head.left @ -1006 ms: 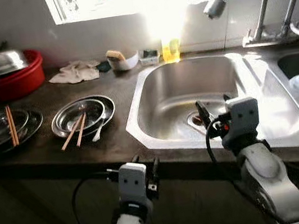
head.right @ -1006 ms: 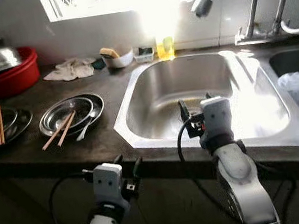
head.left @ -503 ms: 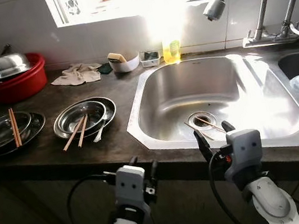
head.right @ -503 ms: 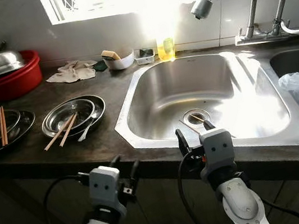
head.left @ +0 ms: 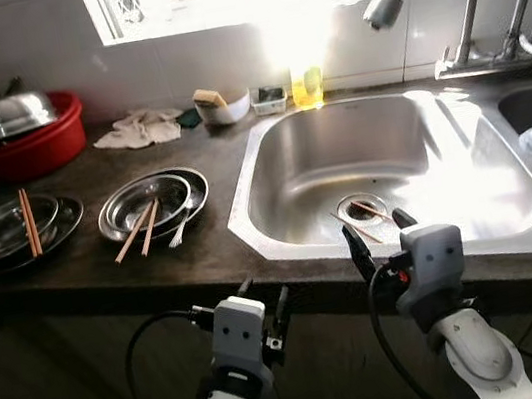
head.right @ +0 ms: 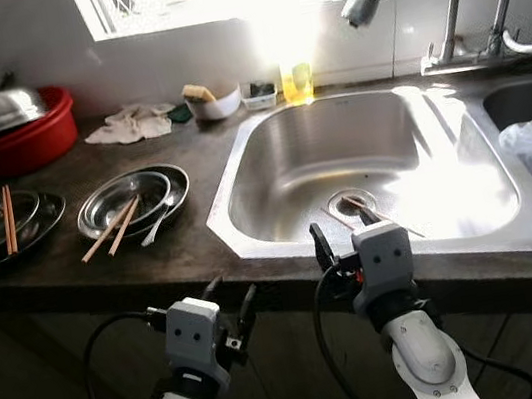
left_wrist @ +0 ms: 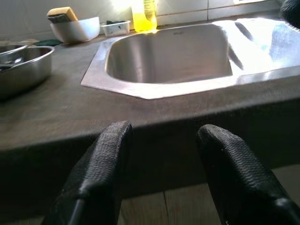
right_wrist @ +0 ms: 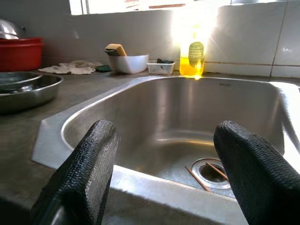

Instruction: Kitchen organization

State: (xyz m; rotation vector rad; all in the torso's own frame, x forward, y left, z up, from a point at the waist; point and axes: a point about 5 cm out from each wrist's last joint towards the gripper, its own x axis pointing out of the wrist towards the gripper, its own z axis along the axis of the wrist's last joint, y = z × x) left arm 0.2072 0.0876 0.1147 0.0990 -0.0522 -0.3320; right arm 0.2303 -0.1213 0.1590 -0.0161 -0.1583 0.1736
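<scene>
Since a second ago the right gripper [head.left: 382,238] has pulled back from the sink [head.left: 280,162] to the bench's front edge, jaws wide and empty. Chopsticks [right_wrist: 208,172] lie by the drain, plain in the right wrist view. Left gripper [left_wrist: 161,176], open and empty, hangs below the bench edge.

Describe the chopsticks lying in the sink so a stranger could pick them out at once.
Start at the big steel sink basin under the window. At the bottom of the basin, over the round drain, lie two thin wooden chopsticks, splayed apart. The other chopstick pairs rest on metal plates on the dark counter to the left.
</scene>
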